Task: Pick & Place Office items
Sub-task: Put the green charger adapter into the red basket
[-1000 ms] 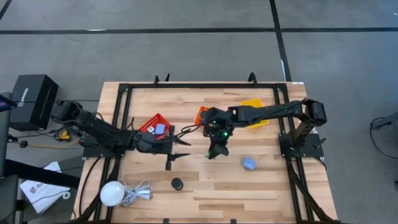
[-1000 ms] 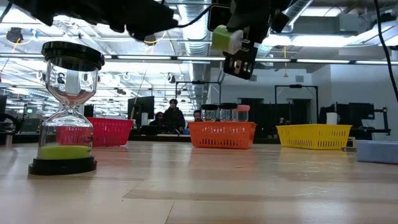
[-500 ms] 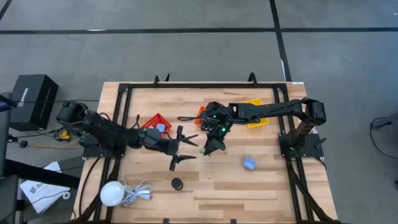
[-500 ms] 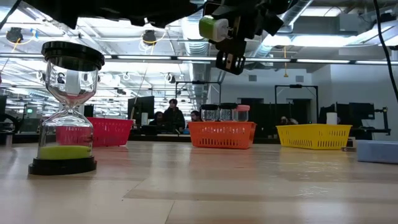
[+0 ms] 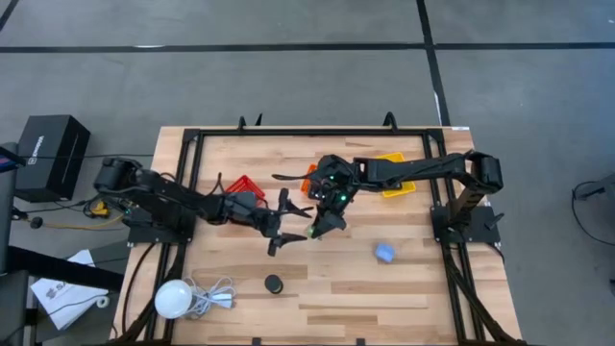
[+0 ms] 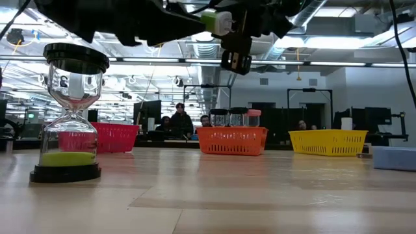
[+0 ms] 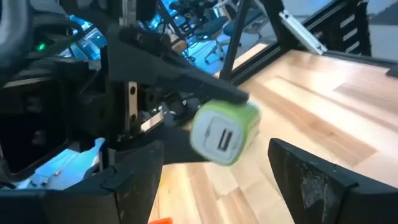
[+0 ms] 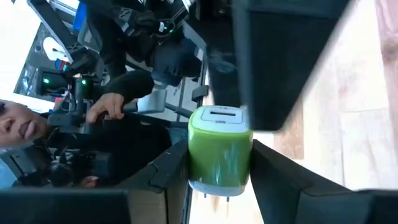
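Wooden table (image 5: pixel 413 279). At centre: red basket (image 5: pixel 242 184) toward 9, orange basket (image 5: pixel 311 175) at 12, yellow basket (image 5: pixel 394 175) toward 2. Blue block (image 5: pixel 384 254) at 4, black-capped hourglass (image 5: pixel 274 284) at 6, white globe (image 5: pixel 173 299) with cord at 8.

the charger block (image 8: pixel 219 149) was lime green with a white face; both grippers were black. the hourglass (image 6: pixel 70 114) had black caps and yellow-green sand. three mesh baskets stood red (image 6: pixel 107 137), orange (image 6: pixel 232 140) and yellow (image 6: pixel 327 142). a pale blue block (image 5: pixel 384 253) lay on the light wood table (image 5: pixel 423 298), far from a white globe (image 5: pixel 173 299).
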Available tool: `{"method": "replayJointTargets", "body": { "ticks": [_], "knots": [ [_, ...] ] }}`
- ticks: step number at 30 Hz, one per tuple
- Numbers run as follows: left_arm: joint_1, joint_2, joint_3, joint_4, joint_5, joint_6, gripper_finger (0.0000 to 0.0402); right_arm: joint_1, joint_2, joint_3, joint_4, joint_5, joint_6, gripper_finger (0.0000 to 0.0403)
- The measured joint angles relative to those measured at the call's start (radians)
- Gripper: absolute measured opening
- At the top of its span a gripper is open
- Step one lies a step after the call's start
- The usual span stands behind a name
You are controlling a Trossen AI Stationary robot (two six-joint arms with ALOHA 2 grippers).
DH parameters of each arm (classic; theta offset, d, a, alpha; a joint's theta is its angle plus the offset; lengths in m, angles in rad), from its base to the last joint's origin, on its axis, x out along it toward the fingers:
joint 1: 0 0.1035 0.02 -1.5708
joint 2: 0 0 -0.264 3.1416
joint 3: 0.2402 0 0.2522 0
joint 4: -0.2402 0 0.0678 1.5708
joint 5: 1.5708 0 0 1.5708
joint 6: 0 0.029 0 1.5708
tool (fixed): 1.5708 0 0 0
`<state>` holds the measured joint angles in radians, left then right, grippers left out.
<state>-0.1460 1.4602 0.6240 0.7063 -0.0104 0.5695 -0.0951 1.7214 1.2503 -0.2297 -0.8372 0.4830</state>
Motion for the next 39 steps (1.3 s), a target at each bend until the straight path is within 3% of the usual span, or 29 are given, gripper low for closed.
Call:
{"method": "replayJointTargets", "body": {
  "ticks": [8, 13, 19, 29, 39],
  "knots": [
    [0.009, 0.076, 0.075, 0.003, 0.045, 0.036, 0.0285, 0.001, 0.0, 0.0, 0.031, -0.002, 0.04, 0.0137],
    [0.009, 0.058, 0.077, -0.001, 0.047, 0.036, 0.0285, 0.0, 0.0, 0.0, 0.028, -0.015, 0.041, 0.0143],
    [0.007, 0.043, 0.077, -0.006, 0.122, 0.036, 0.0281, 0.001, 0.001, 0.0, 0.03, -0.035, 0.041, 0.014],
    [0.02, 0.043, 0.077, -0.031, 0.122, 0.036, 0.021, 0.003, 0.001, 0.0, 0.04, -0.037, 0.041, 0.0141],
    [0.029, 0.043, 0.077, -0.029, 0.123, 0.029, 0.0184, 0.002, 0.001, 0.0, 0.061, -0.033, 0.042, 0.0141]
  ]
}}
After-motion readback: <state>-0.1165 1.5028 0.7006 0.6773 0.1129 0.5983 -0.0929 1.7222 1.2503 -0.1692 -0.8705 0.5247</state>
